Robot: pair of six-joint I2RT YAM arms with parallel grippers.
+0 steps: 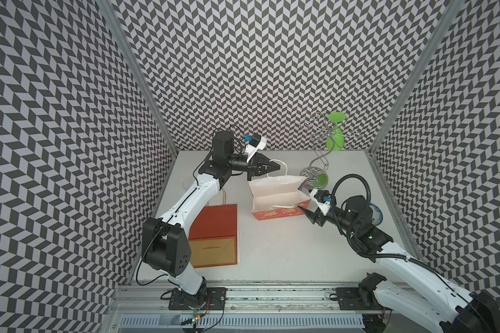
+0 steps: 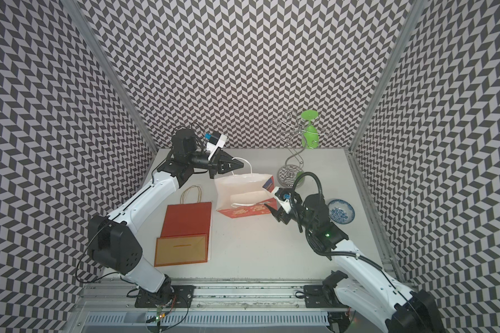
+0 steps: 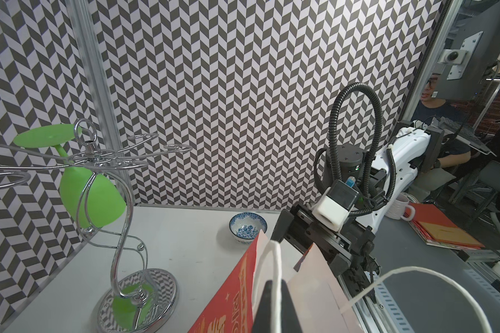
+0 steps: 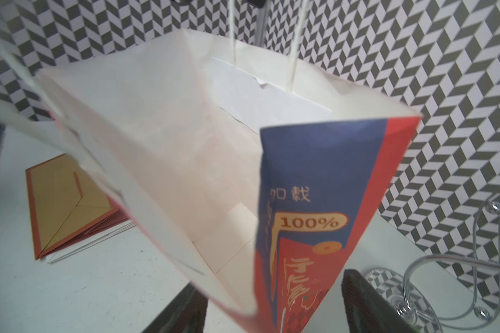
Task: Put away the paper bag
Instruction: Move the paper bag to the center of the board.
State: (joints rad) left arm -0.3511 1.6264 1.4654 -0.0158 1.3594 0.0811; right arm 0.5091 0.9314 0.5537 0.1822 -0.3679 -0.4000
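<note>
Mid-table, toward the far right, the paper bag (image 1: 274,196) stands open, red print outside, white and empty inside. The left claw (image 1: 275,166) is pinched together on the bag's far cord handle (image 3: 275,268). The right claw (image 1: 308,215) has its jaws apart, straddling the bag's near right corner without clamping it.

Likely risks:
- The thin paper may crumple or tear if the right claw closes while the left pulls.
- The cord may slip from the pinch, so the bag tips.
- A swing rightward could knock the wire rack (image 1: 315,175), its hanging green glass (image 1: 334,138), or the bowl (image 2: 341,212).

Whether the bag's base touches the table (image 1: 272,253) cannot be told. The right arm covers most of the bowl in a top view. The left arm hides part of a flat red bag (image 1: 215,222) at near left.
</note>
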